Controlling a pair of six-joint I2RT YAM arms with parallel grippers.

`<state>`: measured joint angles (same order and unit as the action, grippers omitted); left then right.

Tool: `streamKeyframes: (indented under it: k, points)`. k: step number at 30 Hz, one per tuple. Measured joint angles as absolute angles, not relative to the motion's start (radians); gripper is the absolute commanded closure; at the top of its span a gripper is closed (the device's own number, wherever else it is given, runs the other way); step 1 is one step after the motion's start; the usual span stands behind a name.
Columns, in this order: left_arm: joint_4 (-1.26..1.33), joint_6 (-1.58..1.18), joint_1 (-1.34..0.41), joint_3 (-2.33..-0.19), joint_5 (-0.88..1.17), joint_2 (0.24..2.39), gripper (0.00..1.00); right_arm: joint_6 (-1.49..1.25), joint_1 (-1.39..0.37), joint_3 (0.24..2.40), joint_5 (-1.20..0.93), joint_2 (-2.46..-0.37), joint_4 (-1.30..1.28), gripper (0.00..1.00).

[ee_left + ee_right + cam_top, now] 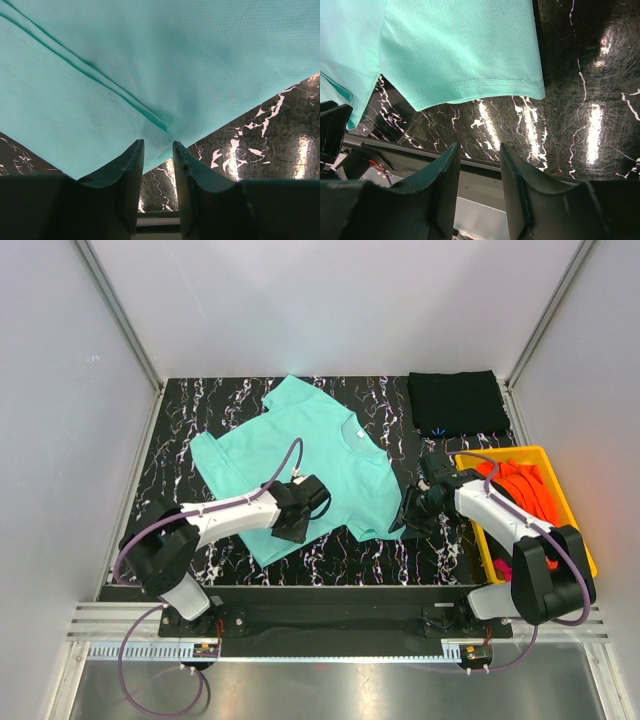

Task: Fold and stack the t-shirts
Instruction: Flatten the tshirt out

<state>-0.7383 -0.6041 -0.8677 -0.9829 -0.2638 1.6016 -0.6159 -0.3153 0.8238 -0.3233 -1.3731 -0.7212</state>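
- Light teal t-shirt (300, 455): you have it spread flat and askew on the black marbled table (180, 430). It fills the middle of the top view, collar toward the upper right and hem toward the lower left.
- Your left gripper (300, 508) sits over the lower part of that shirt. In its wrist view the jaws stand a narrow gap apart with bare table showing between them. A folded edge of the cloth lies right at the tips, and nothing is pinched.
- Your right gripper (412, 508) is just right of the shirt's lower right sleeve. Its jaws are spread and hold nothing, and the sleeve hem lies a little beyond the tips.
- The black t-shirt (458, 403) lies folded at the upper right of the table.
- At the right edge, the yellow bin (525, 450) holds crumpled orange t-shirts (525, 490). A bit of magenta cloth (502, 568) shows at its lower corner.
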Motion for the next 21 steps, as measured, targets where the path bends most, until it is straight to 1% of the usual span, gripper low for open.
streamKeyframes:
  k: [2,4,8,13,15,16,18,19,21]
  points:
    - [-0.735,-0.604,-0.870,-0.983,-0.263,1.602,0.58,-0.615,-0.315,0.824,-0.323,-1.375,-0.721,0.56]
    - [-0.731,-0.604,-0.873,-0.983,-0.263,1.602,0.58,-0.614,-0.315,0.824,-0.323,-1.381,-0.721,0.56]
    - [-0.721,-0.600,-0.874,-0.984,-0.264,1.610,0.61,-0.611,-0.315,0.824,-0.323,-1.408,-0.719,0.56]
    - [-0.712,-0.599,-0.874,-0.984,-0.264,1.630,0.67,-0.611,-0.315,0.829,-0.322,-1.443,-0.717,0.56]
    - [-0.711,-0.597,-0.874,-0.984,-0.264,1.633,0.72,-0.611,-0.315,0.832,-0.323,-1.453,-0.712,0.56]
    - [-0.711,-0.596,-0.874,-0.984,-0.265,1.633,0.80,-0.612,-0.313,0.832,-0.323,-1.457,-0.708,0.56]
    - [-0.709,-0.593,-0.874,-0.984,-0.268,1.633,0.92,-0.618,-0.311,0.832,-0.322,-1.465,-0.700,0.56]
    - [-0.708,-0.588,-0.874,-0.983,-0.270,1.633,1.00,-0.623,-0.307,0.832,-0.322,-1.469,-0.698,0.57]
    - [-0.709,-0.578,-0.874,-0.983,-0.273,1.630,1.00,-0.635,-0.289,0.831,-0.320,-1.474,-0.691,0.59]
